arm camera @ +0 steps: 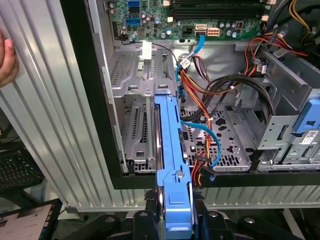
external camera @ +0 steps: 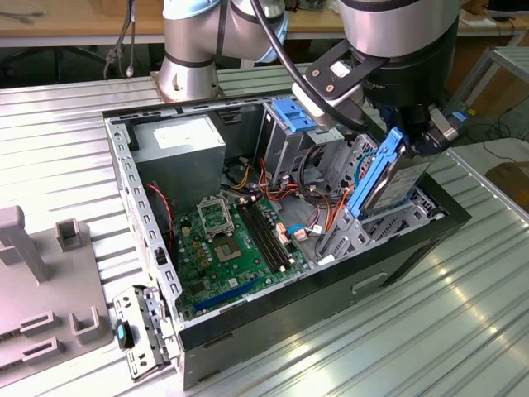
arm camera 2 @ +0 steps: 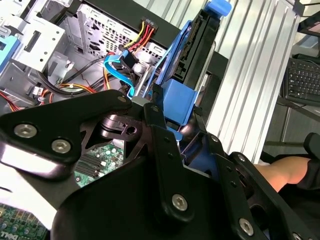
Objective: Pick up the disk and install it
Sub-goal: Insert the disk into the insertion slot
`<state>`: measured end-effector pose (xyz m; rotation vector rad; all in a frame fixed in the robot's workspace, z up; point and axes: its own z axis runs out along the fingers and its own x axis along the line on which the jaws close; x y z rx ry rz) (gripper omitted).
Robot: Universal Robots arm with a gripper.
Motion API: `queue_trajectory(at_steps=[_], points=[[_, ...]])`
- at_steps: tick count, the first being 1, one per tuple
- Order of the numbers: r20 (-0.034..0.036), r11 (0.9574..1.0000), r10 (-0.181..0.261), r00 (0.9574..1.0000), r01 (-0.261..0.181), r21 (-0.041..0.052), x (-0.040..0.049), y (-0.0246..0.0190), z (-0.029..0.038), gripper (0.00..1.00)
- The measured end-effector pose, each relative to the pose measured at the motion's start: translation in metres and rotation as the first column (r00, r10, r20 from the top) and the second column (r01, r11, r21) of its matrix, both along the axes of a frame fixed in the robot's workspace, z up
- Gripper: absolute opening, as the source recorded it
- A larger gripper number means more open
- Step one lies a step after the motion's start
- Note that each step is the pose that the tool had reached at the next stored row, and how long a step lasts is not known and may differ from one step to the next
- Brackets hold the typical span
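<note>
Tool (arm camera: 175, 212) tight around one end of the disk (arm camera: 167, 145), tilted edge-up over the drive cage (arm camera: 135, 95).

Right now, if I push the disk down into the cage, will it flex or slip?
Probably stiff: the disk has a metal body in plastic rails. It looks heavy for its size and the pincer grips just one end, so it may pivot. The rails look smooth, so it might slide if it snags the cage.
</note>
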<state>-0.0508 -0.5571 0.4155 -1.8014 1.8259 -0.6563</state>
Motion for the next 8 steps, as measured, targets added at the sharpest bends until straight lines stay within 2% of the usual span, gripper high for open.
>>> queue_trajectory(at_steps=[8], points=[[0.0019,1.0,0.002,1.0,-0.002,0.0013,0.0,0.0,-0.0033,0.37]])
